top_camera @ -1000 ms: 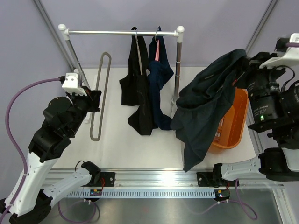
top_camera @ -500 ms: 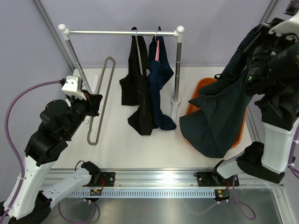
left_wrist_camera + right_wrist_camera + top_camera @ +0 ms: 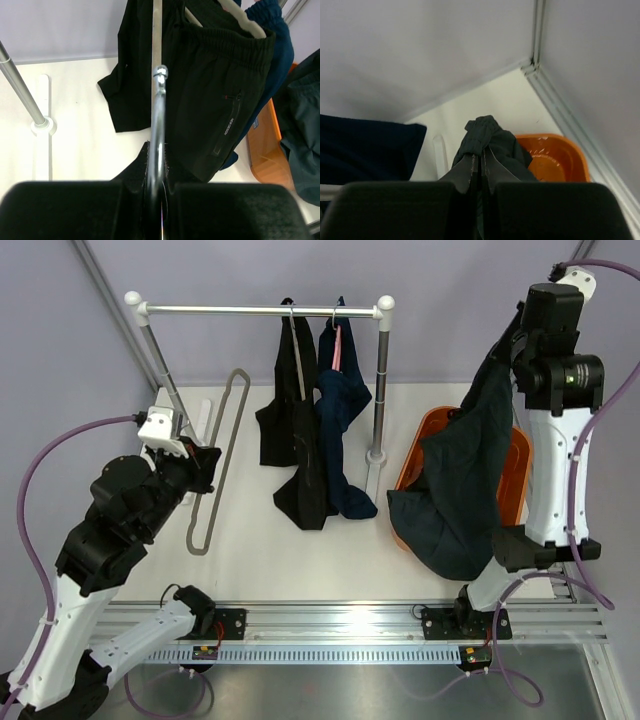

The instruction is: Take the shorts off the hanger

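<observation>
Built alike, the left arm (image 3: 110, 530) and right arm (image 3: 550, 480) alternate bulky matte-black joint housings with smooth white link shells. A boxy white camera housing (image 3: 163, 428) caps the left wrist, and a similar white block (image 3: 580, 282) caps the right. A lilac cable (image 3: 35, 475) trails along the left arm, and a matching one (image 3: 603, 570) runs along the right. A small green light (image 3: 570, 381) glows on the right arm's black upper joint. Each black base bracket (image 3: 210, 620) sits by a small circuit board (image 3: 208, 650) dotted with tiny coloured lights. In the wrist views, the left gripper (image 3: 157, 167) and right gripper (image 3: 481, 167) show blocky black bodies.
</observation>
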